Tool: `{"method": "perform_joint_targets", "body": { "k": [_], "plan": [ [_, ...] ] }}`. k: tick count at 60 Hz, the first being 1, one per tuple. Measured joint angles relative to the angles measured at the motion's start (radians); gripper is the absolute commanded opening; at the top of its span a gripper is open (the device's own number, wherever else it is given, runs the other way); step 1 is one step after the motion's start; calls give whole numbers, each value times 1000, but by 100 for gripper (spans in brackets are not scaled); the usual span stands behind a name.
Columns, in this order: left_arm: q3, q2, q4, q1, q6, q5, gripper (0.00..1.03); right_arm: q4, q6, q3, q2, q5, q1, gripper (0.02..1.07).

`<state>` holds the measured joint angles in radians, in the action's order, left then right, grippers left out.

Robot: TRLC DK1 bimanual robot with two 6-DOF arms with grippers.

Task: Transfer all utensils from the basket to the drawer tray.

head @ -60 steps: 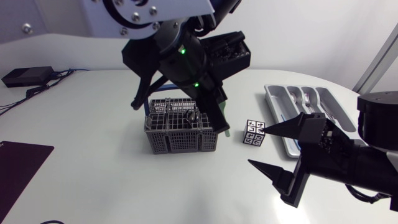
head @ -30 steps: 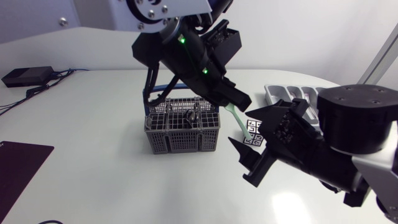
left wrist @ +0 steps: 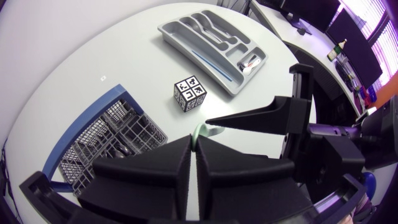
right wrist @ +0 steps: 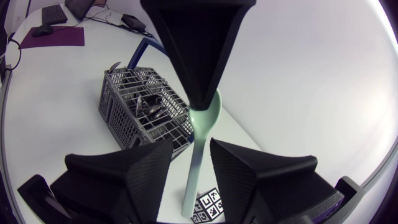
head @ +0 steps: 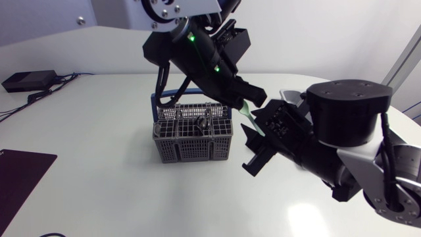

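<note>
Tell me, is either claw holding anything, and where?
Left gripper pinches the pale green spoon by its bowl end; right gripper, open, flanks the handle.

no readable text, cube (left wrist: 191, 93) apparently pattern-only

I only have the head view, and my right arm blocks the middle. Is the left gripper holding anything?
Observer: Yes. The right wrist view shows the left gripper shut on the bowl end of a pale green spoon, with the handle hanging down.
Operator: Does my right gripper have hold of it?
Observer: No. The right gripper is open. The handle runs between its fingers with a gap on each side.
Operator: What is in the tray behind my arm?
Observer: In the left wrist view, the drawer tray holds metal utensils in its compartments.
</note>
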<state>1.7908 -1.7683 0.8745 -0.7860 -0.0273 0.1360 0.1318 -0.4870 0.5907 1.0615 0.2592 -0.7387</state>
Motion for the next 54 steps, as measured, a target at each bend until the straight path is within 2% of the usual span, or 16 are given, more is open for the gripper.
{"method": "perform_joint_targets", "body": {
  "k": [13, 34, 38, 41, 49, 54],
  "plan": [
    [2, 0, 5, 5, -1, 17, 4, 0, -7, 5, 8, 1, 2, 17],
    [2, 0, 15, 5, -8, 18, 4, -2, -6, 6, 8, 3, 14, 9],
    [2, 1, 16, 5, -13, 18, 10, -8, -6, 10, 8, 0, 14, 8],
    [2, 2, 16, 5, -18, 18, 21, -12, -6, 11, 8, -3, 14, 8],
    [2, 10, 7, 7, -19, 21, 44, -43, -11, 14, 8, -33, 13, 8],
    [10, 26, 3, 11, -19, 22, 53, -56, -11, 14, 8, -46, 13, 8]
  ]
}}
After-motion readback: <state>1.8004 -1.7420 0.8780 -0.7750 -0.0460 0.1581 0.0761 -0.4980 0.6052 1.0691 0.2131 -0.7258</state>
